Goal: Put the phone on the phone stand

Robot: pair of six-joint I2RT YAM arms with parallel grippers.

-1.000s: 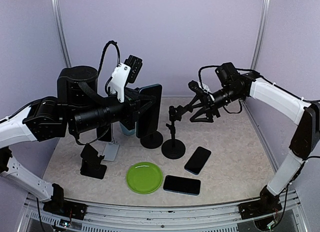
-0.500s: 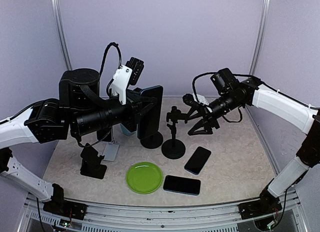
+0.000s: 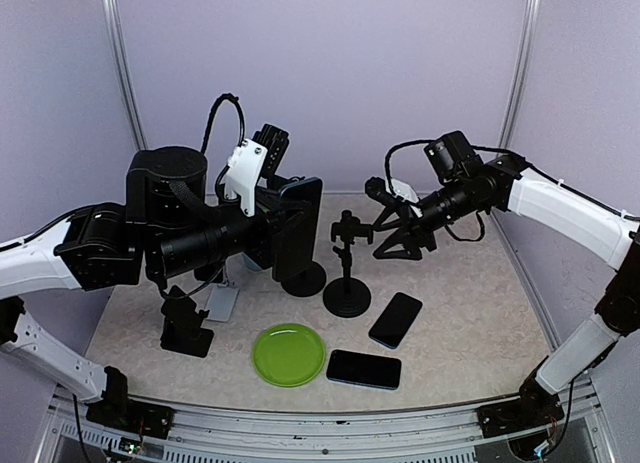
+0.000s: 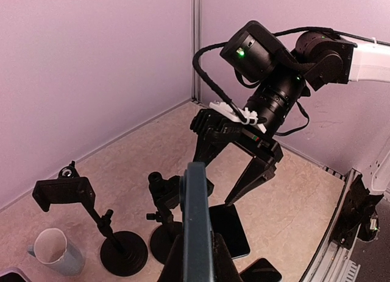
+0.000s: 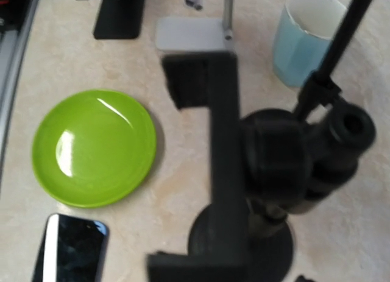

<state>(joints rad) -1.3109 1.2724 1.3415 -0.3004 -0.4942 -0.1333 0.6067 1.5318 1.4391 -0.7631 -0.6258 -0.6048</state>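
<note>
Left gripper [image 3: 287, 230]: pinching dark blue-edged slab phone [image 4: 196, 215], held upright
Right gripper [image 4: 217, 179]: jaws spread, just beside black round-based clamp phone stand [image 3: 346, 273]

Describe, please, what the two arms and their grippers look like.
The left arm and right arm have white shell links, black cylindrical joints and looping black cables. The left gripper and right gripper are black, with angular fingers. A green light glows on the right wrist.

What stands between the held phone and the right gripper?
A black phone stand, its clamp between the phone and the right gripper; the top view shows it.
</note>
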